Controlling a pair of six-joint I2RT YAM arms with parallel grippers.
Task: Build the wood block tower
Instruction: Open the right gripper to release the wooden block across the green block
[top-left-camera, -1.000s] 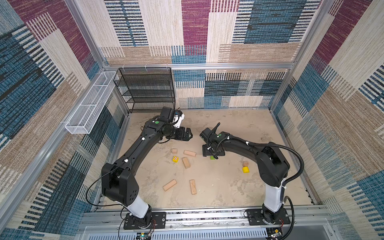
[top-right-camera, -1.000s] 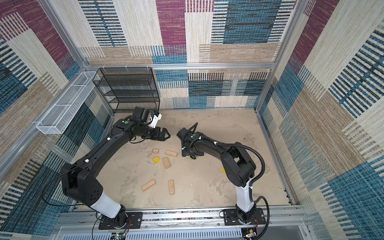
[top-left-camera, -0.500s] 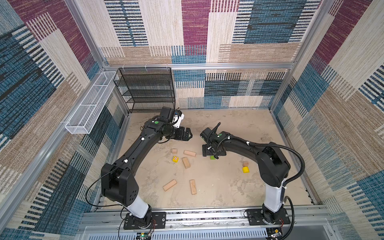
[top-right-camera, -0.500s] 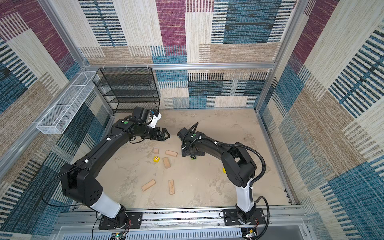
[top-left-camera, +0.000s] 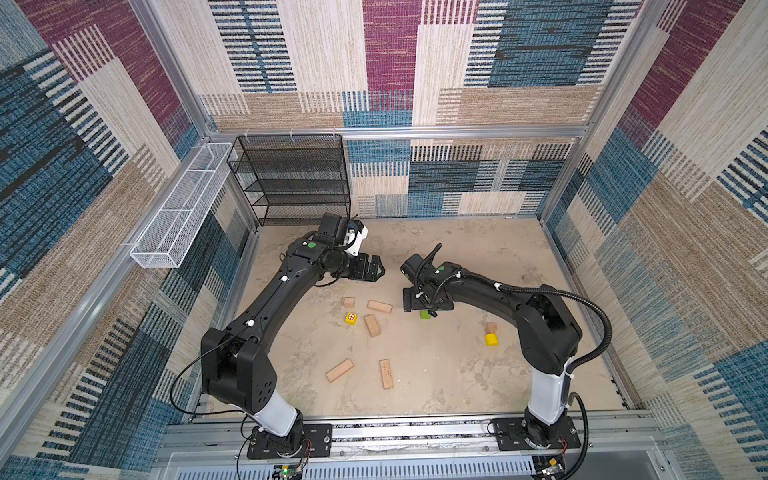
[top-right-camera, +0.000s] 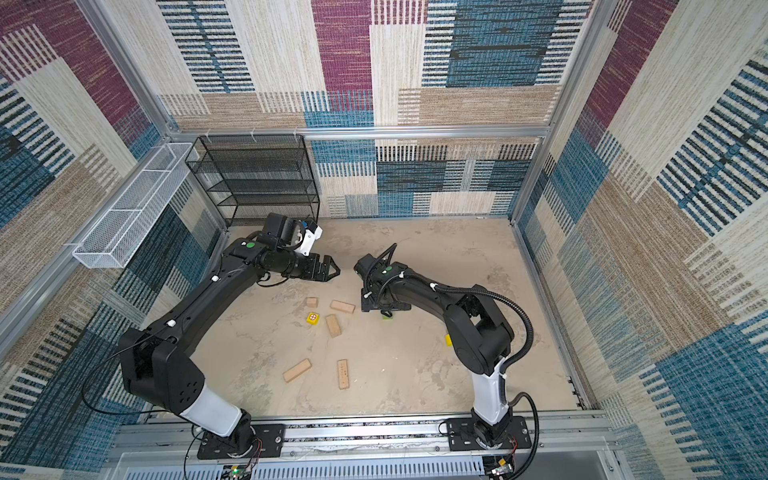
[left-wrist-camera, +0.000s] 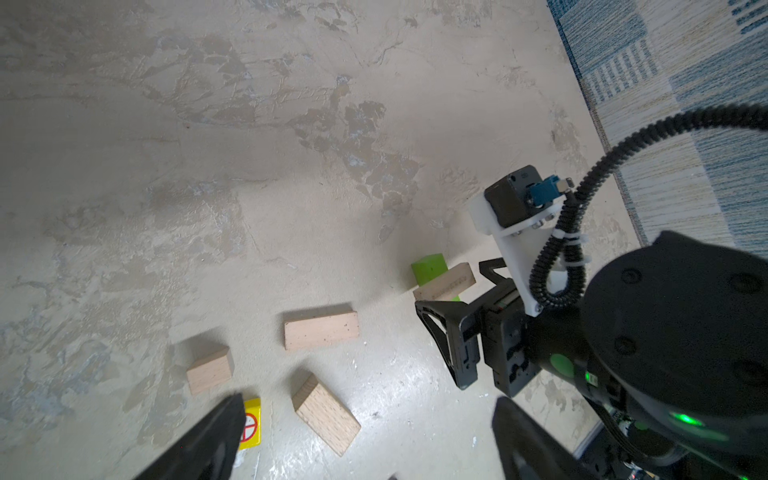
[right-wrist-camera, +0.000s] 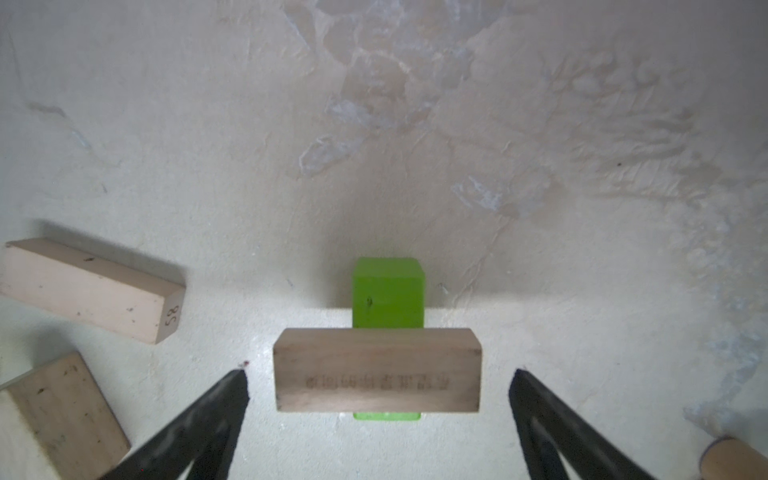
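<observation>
**Two pieces stacked, eight blocks loose**

The wood block tower stands near the middle of the bench, two pieces high: one green oblong block with one crosswise brick laid on it, both ends overhanging. The right pincer hangs over it, spread wide, its fingers clear of both brick ends and gripping nothing. The left pincer, also spread and empty, hovers toward the back.

Loose on the bench are four tan bricks, one small tan cube, one yellow cube, one yellow cylinder and one tan round piece.

Writing: "58" on the end of one numbered brick; a red crossed circle on the yellow cube; faint print on the crosswise brick – unreadable
</observation>
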